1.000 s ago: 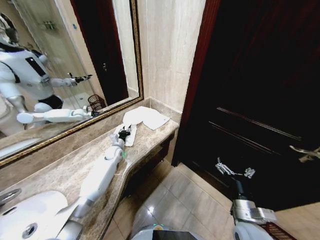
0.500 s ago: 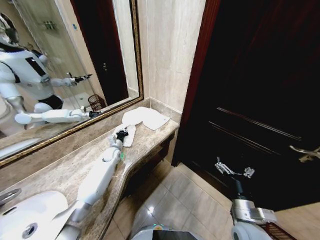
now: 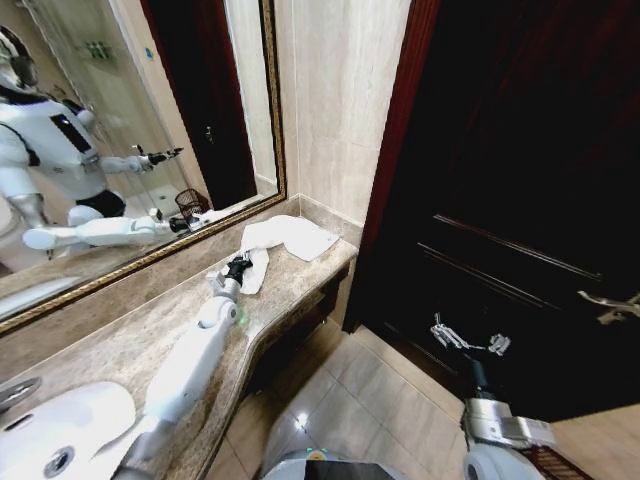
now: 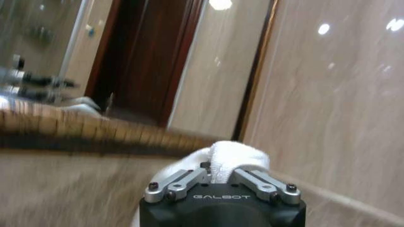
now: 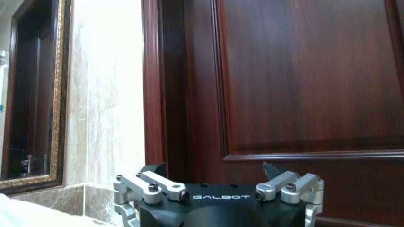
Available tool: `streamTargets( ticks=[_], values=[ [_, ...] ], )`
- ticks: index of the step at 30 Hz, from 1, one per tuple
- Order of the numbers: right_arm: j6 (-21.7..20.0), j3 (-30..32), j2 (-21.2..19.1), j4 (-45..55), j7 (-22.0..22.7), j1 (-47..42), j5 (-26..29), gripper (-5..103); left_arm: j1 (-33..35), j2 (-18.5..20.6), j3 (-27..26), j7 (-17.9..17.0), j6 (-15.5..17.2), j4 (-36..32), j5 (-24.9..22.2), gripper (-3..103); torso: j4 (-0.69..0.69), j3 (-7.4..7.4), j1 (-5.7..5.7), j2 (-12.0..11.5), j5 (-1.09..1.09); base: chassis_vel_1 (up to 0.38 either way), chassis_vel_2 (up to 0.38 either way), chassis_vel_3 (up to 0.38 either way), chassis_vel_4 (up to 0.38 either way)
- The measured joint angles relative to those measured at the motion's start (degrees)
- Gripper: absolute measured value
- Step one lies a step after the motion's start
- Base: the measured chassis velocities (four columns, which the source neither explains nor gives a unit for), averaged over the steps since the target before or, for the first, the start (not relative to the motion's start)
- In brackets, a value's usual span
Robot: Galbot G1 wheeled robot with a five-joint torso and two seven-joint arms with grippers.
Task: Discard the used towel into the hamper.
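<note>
The white towel [image 3: 290, 237] lies on the marble counter [image 3: 130, 330] in the corner by the wall. My left arm reaches along the counter, and my left gripper [image 3: 238, 266] is shut on the towel's near end, which is bunched and raised. In the left wrist view a roll of towel [image 4: 237, 153] bulges between the closed fingers of the left gripper [image 4: 218, 170]. My right gripper [image 3: 468, 340] hangs open and empty in front of the dark door, also seen in the right wrist view [image 5: 213, 168]. A sliver of the reddish-brown woven hamper [image 3: 548, 462] shows at the lower right, by my right arm.
A gold-framed mirror [image 3: 120, 150] runs behind the counter and reflects me and a dark basket. A white sink [image 3: 50, 430] sits at the counter's near end. A dark wooden door [image 3: 520, 200] with a lever handle [image 3: 610, 305] stands on the right above a tiled floor [image 3: 370, 390].
My left gripper has risen a little above the counter, lifting the towel's near end with it so the towel bunches up. The right arm has stayed still.
</note>
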Motion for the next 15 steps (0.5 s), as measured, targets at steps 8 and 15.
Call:
streamTargets(
  ticks=[8,15],
  values=[
    [1.2,-0.5,-0.2,-0.5,-1.3,0.7,1.2,100,12.1,3.3,-5.6,-0.7,0.2,-20.2,-2.4,2,0.01,0.0,0.0,0.0,0.01,0.0,0.0,0.0,0.0],
    [1.5,-0.5,-0.7,-1.1,-1.2,1.1,1.7,100,19.8,2.3,-8.0,-3.1,0.3,-31.0,-0.9,2,0.0,-0.01,0.0,0.0,0.01,0.0,0.0,0.0,0.0]
  ],
)
